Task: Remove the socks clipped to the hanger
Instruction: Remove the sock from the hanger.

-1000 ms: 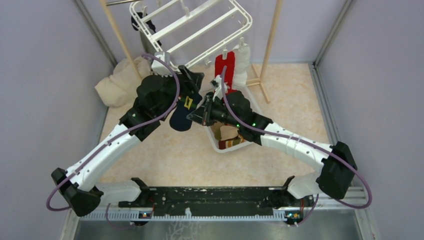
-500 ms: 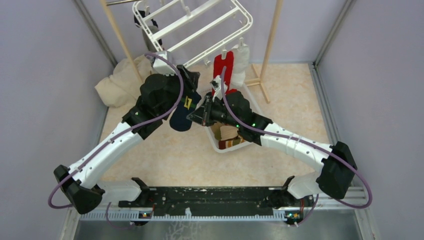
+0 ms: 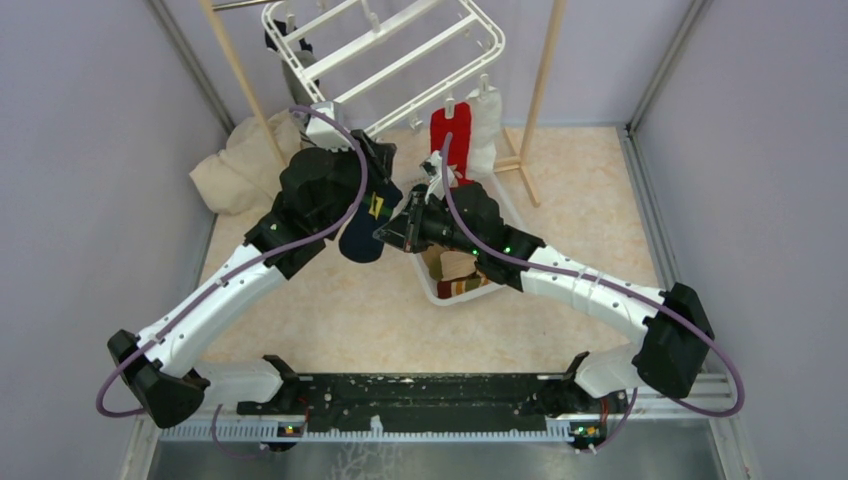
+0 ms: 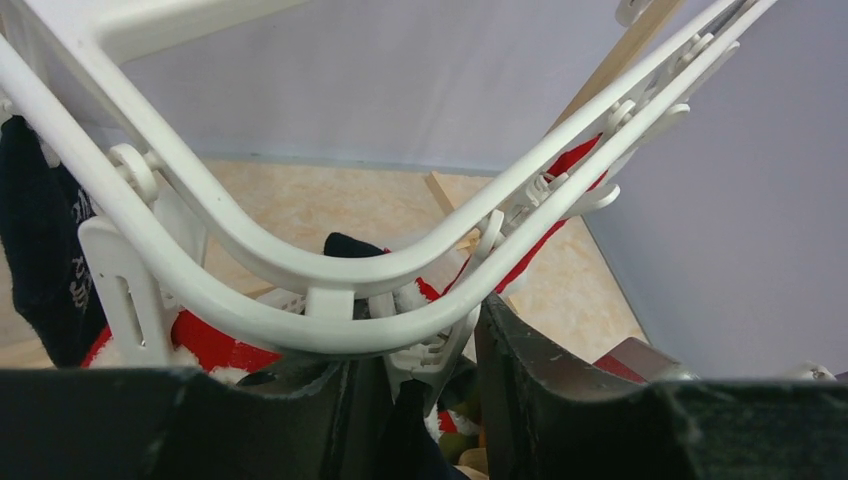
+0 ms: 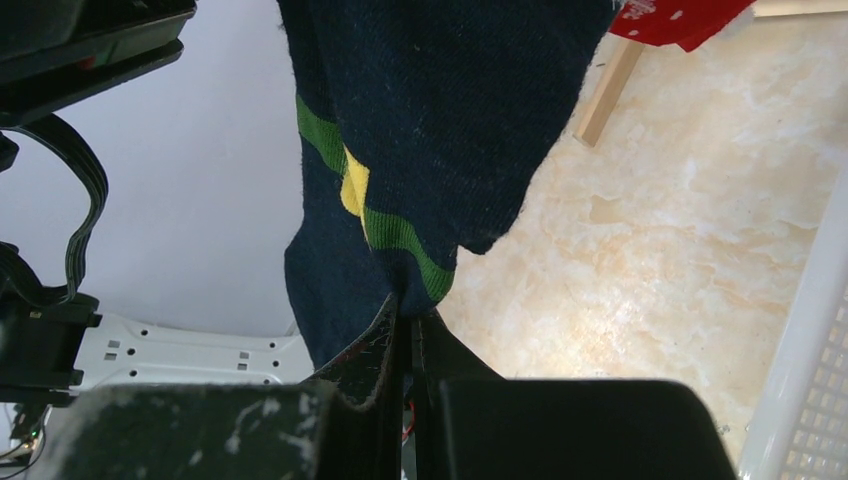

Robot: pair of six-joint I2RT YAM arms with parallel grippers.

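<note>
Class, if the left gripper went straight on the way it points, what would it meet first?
The left gripper would likely meet the white clip between its fingers first, with the hanger corner just above; depth is unclear.

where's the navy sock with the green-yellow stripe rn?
Top view, centre: navy sock hangs below the hanger's near corner, left of the basket, pinched in the right gripper.

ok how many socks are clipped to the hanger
4. A navy striped sock at the hanger's near corner, pinched by the right fingers; a red sock and a white sock on its right side; a dark sock at its far left. The arms may hide more.
</note>
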